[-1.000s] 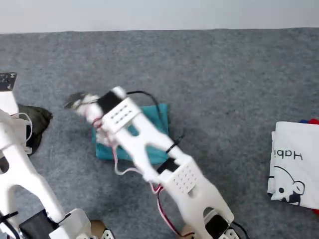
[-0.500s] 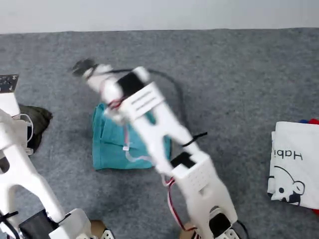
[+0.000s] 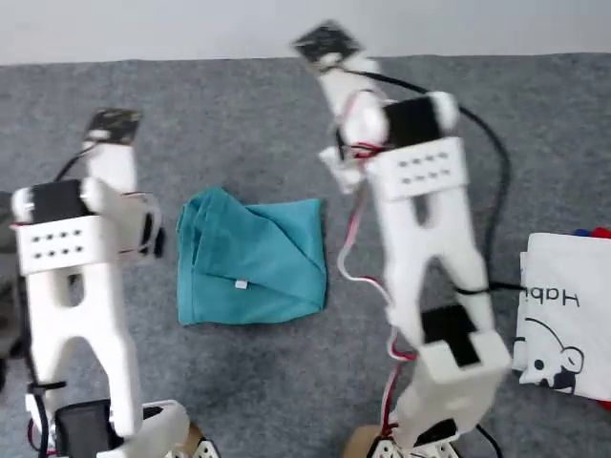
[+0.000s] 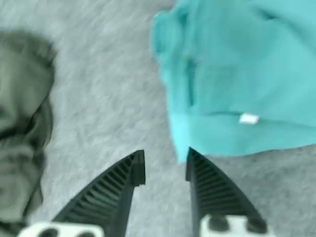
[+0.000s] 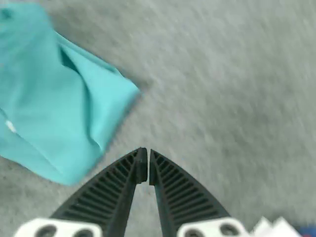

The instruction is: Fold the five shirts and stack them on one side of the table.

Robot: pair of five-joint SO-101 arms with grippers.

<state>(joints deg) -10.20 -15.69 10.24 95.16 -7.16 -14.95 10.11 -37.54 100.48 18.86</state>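
"As seen from above, where does the teal shirt (image 3: 253, 258) lie?"
"Near the middle of the grey tabletop (image 3: 477, 124), between the two arms. It is folded loosely to a rough rectangle, with creases across the upper layer. A small white tag (image 3: 241, 284) shows toward the edge nearer the arm bases."
"State of the left claw (image 4: 164, 168)?"
"Partly open, with a clear gap between the fingertips and nothing held. It hangs over bare tabletop just beside the shirt's edge — one fingertip is close to the fabric, but contact cannot be confirmed. A dark crumpled shirt (image 4: 22, 123) lies on its other side, apart from the teal one."
"State of the right claw (image 5: 148, 165)?"
"Closed, fingertips all but touching, nothing between them. It is over bare tabletop past a corner of the teal shirt, apart from it."
"Any other shirts?"
"A folded white shirt (image 3: 563, 315) with a dark print sits at the right edge of the tabletop, well apart from the teal one — red and blue cloth (image 3: 597, 232) shows just behind it"
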